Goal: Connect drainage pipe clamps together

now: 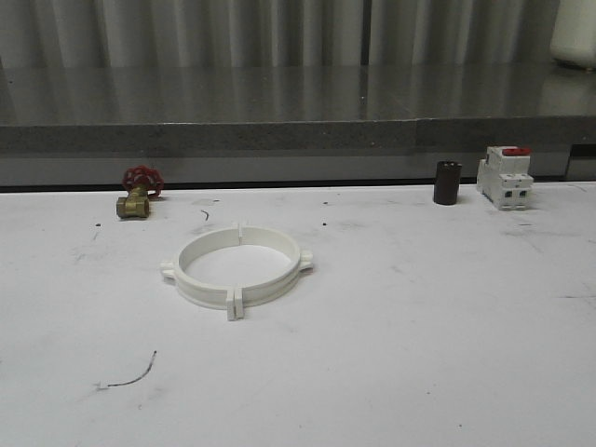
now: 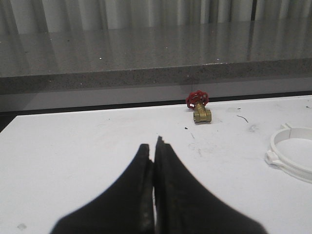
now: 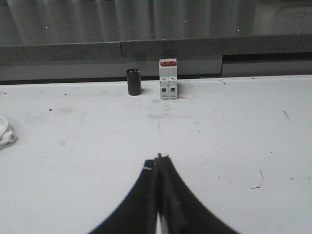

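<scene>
**Observer:** Where does the job stand?

**Operator:** From the front view I judge it close to finished. The drainage pipe clamps (image 1: 237, 266) lie flat on the table (image 1: 419, 354) as one closed ring, a little left of centre. The end tabs meet at the near seam and again at the far one. I can't tell from here whether the tabs are actually latched or only touching.

**Observer:** And your arms?

**Operator:** Both are back from the ring. The left gripper (image 2: 155, 146) has its fingers pressed together on nothing, with the ring's edge off to one side in that wrist view. The right gripper (image 3: 158, 158) is the same, fingers together and empty, facing the dark cylinder (image 3: 133, 81) and the breaker (image 3: 168, 79) at the far edge of the table.

**Observer:** Next move?

**Operator:** If a seam proves loose, I'd part both sets of fingers, bring one arm in on each half and squeeze the near tabs together. The brass valve (image 1: 137, 196) sits well apart, so it shouldn't get in my way.
</scene>
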